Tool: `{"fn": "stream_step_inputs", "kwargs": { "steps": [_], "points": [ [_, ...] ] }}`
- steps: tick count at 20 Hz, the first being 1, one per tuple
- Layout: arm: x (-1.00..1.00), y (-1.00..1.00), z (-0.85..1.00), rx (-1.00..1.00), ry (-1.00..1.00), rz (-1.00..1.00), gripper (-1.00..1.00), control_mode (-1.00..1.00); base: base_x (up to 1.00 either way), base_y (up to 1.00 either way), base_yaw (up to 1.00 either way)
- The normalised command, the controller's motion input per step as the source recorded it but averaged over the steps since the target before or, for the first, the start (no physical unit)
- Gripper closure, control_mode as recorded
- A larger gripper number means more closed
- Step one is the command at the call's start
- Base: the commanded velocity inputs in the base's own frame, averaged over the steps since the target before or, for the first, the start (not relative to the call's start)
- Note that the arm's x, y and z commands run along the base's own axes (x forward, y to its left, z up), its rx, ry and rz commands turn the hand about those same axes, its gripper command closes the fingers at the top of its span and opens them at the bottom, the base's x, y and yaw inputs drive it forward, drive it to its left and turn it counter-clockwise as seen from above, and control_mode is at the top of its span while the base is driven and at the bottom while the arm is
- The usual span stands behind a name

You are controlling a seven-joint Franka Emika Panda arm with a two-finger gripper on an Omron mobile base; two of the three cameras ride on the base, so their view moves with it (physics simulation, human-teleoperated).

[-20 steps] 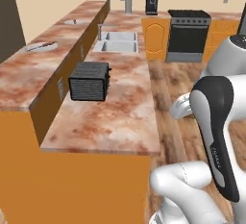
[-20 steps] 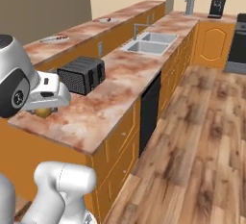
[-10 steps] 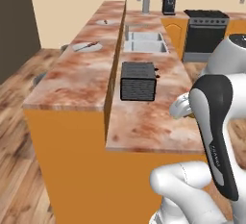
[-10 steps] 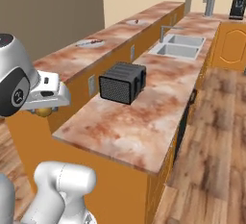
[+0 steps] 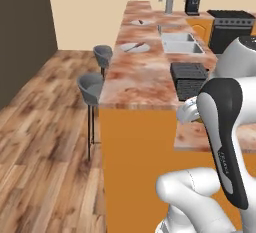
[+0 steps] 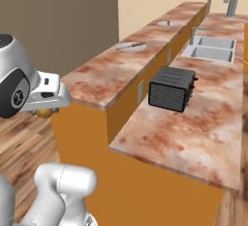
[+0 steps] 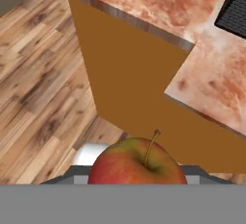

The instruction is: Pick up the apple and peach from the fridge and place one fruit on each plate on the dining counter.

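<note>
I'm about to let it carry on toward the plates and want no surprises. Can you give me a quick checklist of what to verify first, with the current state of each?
1. Apple held in the end effector: ok; it sits right at the fingers in the hand view.
2. Nearer plate on the dining counter free of fruit: ok, though a utensil lies across it.
3. Farther plate free of fruit: ok, it also holds only a small utensil.
4. End effector over a plate: not ok; it hangs off the counter's near end, above the floor.
5. Toaster out of the way: ok; it stands on the lower counter.
6. Peach placed: not ok; both plates lack fruit.
</note>
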Motion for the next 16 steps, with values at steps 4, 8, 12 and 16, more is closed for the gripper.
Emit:
{"fn": "stream_step_inputs", "kwargs": {
  "steps": [4,8,12,16],
  "points": [
    [0.0,0.0,0.0,0.0,0.0,0.0,1.0,1.0,-0.07,1.0,0.0],
    [0.0,0.0,0.0,0.0,0.0,0.0,1.0,1.0,0.0,1.0,-0.02],
    [0.0,0.0,0.0,0.0,0.0,0.0,1.0,1.0,0.19,1.0,-0.18],
    [0.0,0.0,0.0,0.0,0.0,0.0,1.0,1.0,0.39,1.0,-0.35]
  ]
}}
